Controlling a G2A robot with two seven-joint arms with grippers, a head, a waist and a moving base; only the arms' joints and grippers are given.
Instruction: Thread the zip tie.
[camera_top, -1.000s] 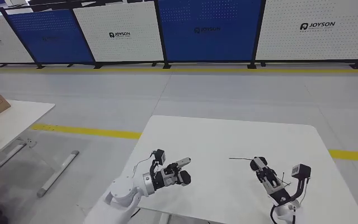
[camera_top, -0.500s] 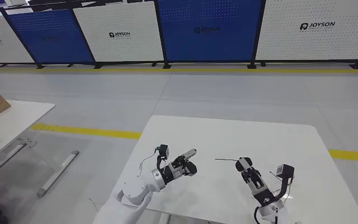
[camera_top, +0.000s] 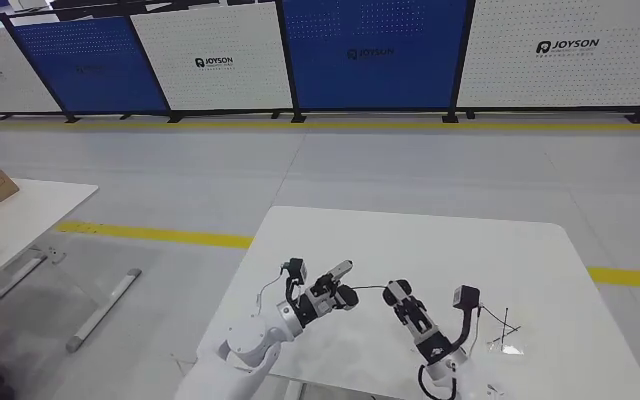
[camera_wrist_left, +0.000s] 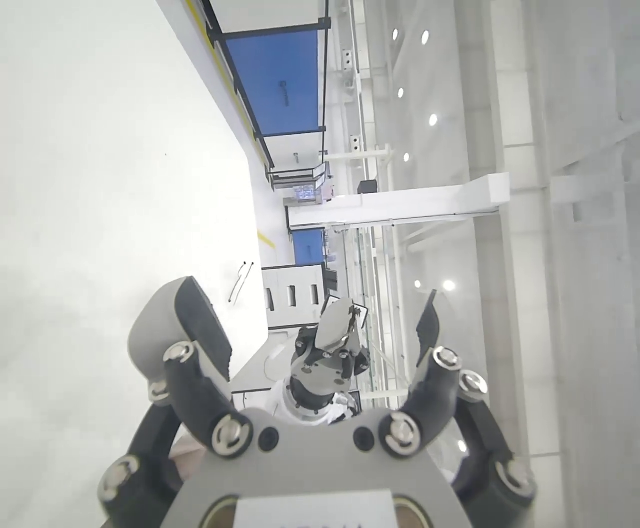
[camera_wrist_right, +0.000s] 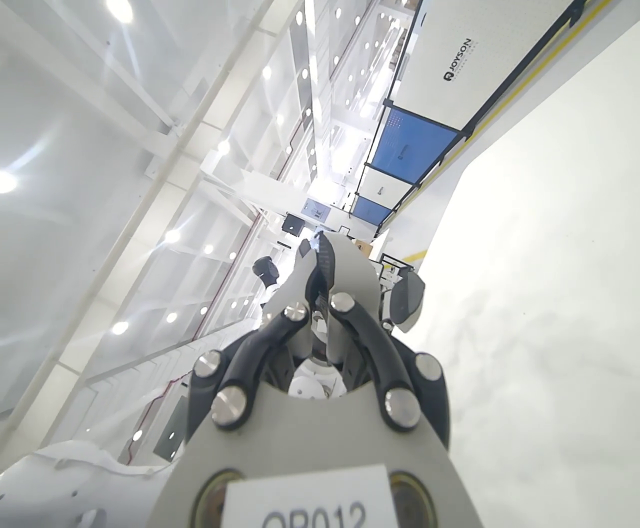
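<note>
A thin black zip tie (camera_top: 368, 288) sticks out sideways from my right gripper (camera_top: 392, 291), which is shut on one end of it. Its free end points at my left gripper (camera_top: 342, 283), a short gap away over the white table (camera_top: 420, 240). In the left wrist view the left gripper (camera_wrist_left: 315, 310) stands open, and the right gripper (camera_wrist_left: 340, 325) faces it from just beyond the fingers. In the right wrist view the right gripper (camera_wrist_right: 316, 247) has its pads pressed together, and both left fingers show beyond. The tie itself is barely visible there.
Spare black zip ties (camera_top: 503, 322) lie on the table to the right of the right arm, also seen as zip ties (camera_wrist_left: 240, 282) in the left wrist view. A small clear scrap (camera_top: 510, 348) lies near them. The table's front edge runs just under both arms.
My right arm has carried the zip tie leftward across the table toward the left gripper. The left gripper has shifted slightly right and up toward it, still open.
</note>
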